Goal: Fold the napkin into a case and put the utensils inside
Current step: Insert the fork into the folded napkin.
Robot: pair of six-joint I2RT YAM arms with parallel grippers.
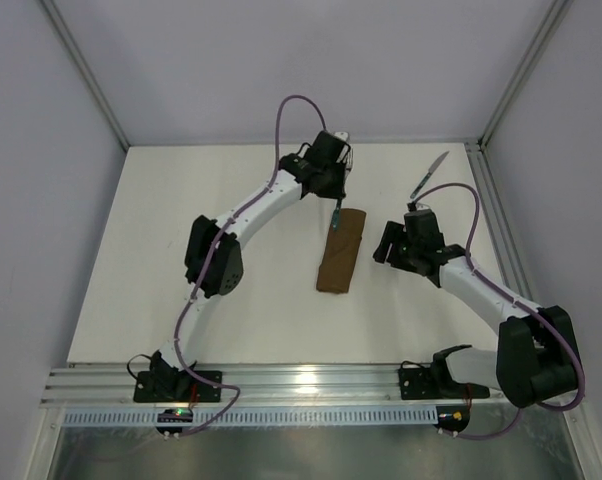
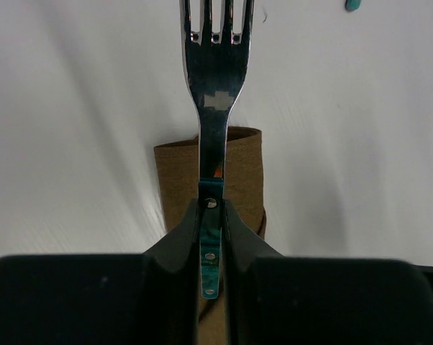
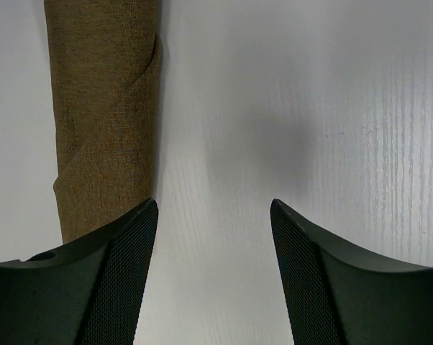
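White tabletop (image 1: 181, 250); left gripper (image 2: 211, 212) pinches teal-handled steel fork (image 2: 218, 93) above oblong brown cloth case (image 2: 177, 176); right gripper (image 3: 213, 230) wide, empty; fork could shove unbraced case.

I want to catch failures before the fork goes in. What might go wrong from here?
1. The case lies loose: the right gripper stands open beside it, holding nothing, so the fork may shove or crumple the cloth rather than slip in.
2. The left gripper pinches only the slim handle; the fork might swivel on contact.
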